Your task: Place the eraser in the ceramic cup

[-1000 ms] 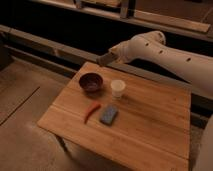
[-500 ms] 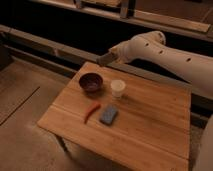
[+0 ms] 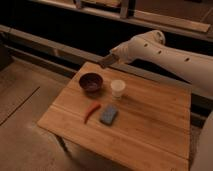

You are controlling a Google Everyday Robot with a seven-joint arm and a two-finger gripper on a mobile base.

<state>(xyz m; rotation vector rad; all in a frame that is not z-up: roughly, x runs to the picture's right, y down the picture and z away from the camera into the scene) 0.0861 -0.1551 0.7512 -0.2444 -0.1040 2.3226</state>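
The eraser (image 3: 109,114), a flat blue-grey pad, lies on the wooden table (image 3: 150,125) near its middle. Just behind it stands the white ceramic cup (image 3: 118,88), upright. My gripper (image 3: 104,63) hangs in the air over the table's far edge, up and to the left of the cup and behind the bowl. It is shut and holds nothing. The white arm reaches in from the right.
A dark purple-brown bowl (image 3: 91,82) sits left of the cup. A slim red chili-shaped thing (image 3: 91,111) lies left of the eraser. A dark ledge and rail run behind the table. Bare floor lies to the left.
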